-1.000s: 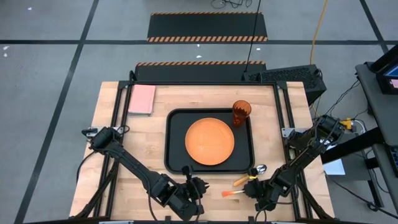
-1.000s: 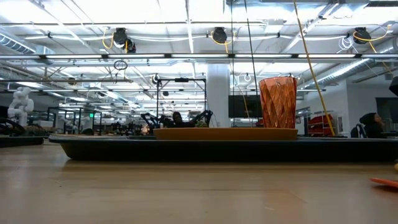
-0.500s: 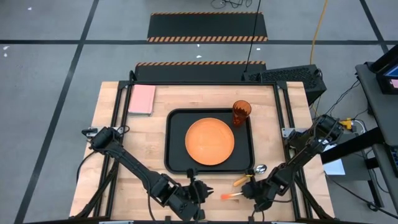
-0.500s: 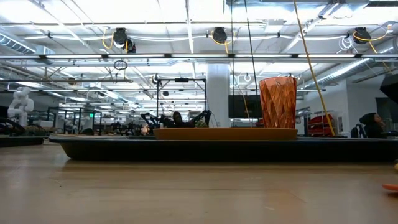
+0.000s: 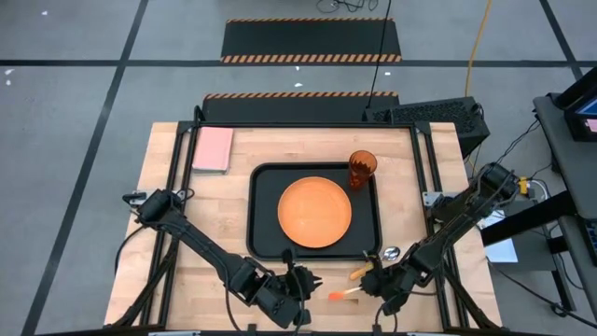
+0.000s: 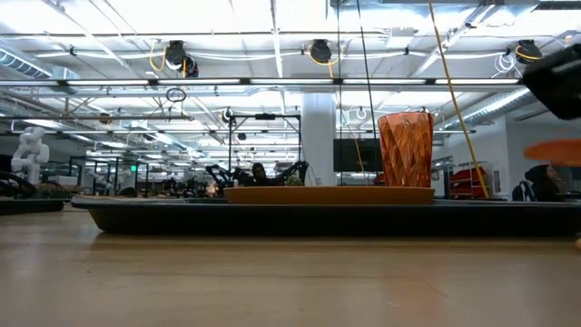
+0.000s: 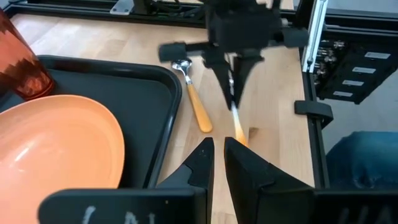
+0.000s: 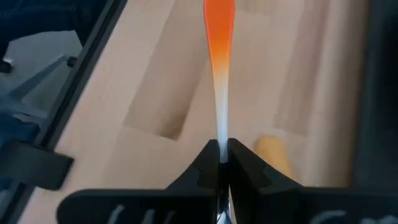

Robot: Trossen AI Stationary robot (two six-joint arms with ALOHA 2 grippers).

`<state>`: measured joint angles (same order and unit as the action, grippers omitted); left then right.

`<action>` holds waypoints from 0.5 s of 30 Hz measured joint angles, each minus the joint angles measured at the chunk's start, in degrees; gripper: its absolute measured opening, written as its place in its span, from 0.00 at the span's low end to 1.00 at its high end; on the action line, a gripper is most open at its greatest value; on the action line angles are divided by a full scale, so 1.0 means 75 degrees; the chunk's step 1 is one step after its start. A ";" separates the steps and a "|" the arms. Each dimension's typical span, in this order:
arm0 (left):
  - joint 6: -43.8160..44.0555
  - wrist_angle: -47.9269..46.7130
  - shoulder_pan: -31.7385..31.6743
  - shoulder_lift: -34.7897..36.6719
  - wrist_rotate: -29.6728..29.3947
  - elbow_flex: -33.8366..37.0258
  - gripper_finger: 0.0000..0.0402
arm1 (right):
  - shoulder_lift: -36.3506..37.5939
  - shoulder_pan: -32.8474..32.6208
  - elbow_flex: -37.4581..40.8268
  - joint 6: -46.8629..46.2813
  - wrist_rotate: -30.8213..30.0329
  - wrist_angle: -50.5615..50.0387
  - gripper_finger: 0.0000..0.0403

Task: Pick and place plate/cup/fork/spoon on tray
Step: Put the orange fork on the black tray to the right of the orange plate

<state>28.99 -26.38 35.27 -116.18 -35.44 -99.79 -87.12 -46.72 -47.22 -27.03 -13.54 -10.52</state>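
While clamped, fork [image 8: 219,56] juts from right tool [image 8: 220,154] (lifted)
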 joint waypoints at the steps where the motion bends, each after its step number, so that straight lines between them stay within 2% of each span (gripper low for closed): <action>1: 0.0000 -0.0008 -0.0007 -0.0001 0.0003 0.0000 0.11 | 0.0129 0.0035 0.0000 0.0148 -0.0025 -0.0146 0.01; 15: -0.0075 -0.0577 -0.0453 -0.0003 0.0127 0.0000 0.24 | 0.1628 0.0537 -0.0003 0.2309 -0.0165 -0.2170 0.01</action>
<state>28.43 -30.71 31.87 -116.20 -34.49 -99.79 -74.92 -42.69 -47.24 -9.71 -14.78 -26.79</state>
